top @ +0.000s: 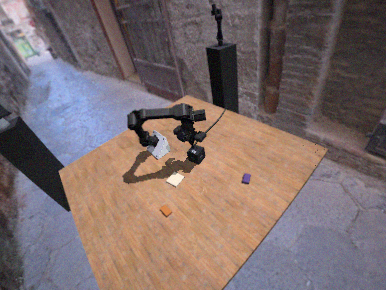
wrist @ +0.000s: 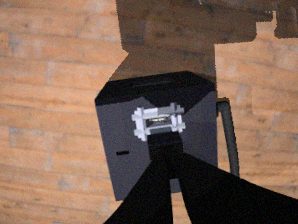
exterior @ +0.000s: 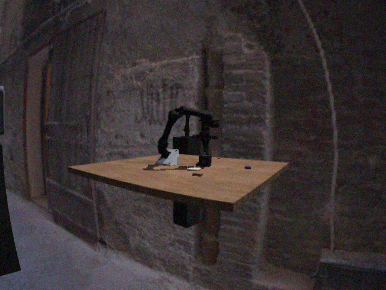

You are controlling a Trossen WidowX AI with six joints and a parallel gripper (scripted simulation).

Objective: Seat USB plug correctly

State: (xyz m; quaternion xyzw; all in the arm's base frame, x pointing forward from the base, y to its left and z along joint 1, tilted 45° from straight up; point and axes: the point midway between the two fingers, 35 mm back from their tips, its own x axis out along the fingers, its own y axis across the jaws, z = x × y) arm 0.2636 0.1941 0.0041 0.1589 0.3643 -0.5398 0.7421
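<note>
The black power cube (top: 196,156) (exterior: 204,161) (wrist: 135,172) stands on the table under my gripper. On its top, a pale, notched frame (wrist: 137,131) surrounds an opening with a small bright strip inside. My gripper (top: 193,144) (wrist: 170,165) is above the cube, shut on the dark USB plug (wrist: 166,146), whose body shows between the fingertips and the frame's near edge. The dark fingers hide part of the cube's top. How deep the plug's tip sits, and which way round it is, cannot be told. A dark slot (wrist: 122,153) shows left of the plug.
A dark cable (wrist: 230,137) runs beside the cube. On the wooden table (top: 115,220) (exterior: 130,177) are a cream block (top: 175,179) (exterior: 194,169), an orange block (top: 166,210) (exterior: 197,174) and a purple block (top: 246,178) (exterior: 247,167). A pale grey panel (top: 159,146) (exterior: 171,157) stands by the arm's base.
</note>
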